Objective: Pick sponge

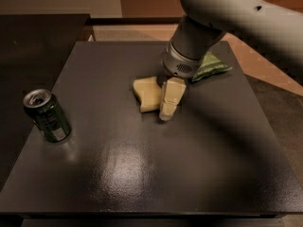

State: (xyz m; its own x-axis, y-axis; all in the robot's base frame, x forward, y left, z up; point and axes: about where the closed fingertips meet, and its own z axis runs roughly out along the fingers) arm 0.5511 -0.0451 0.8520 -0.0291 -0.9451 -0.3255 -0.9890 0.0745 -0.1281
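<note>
Dark tabletop: gripper low, touching sponge edge; open or closed, cannot tell.

Smooth pale-grey arm; perforated silver wrist collar; blocky cream gripper below it, beside the sponge

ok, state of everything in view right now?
can: upright, off on its own.
green bag: lying flat, partly hidden by the arm.
sponge: flat on the table, not lifted.
hand: down near the table, close against the sponge on the side away from the can.
</note>
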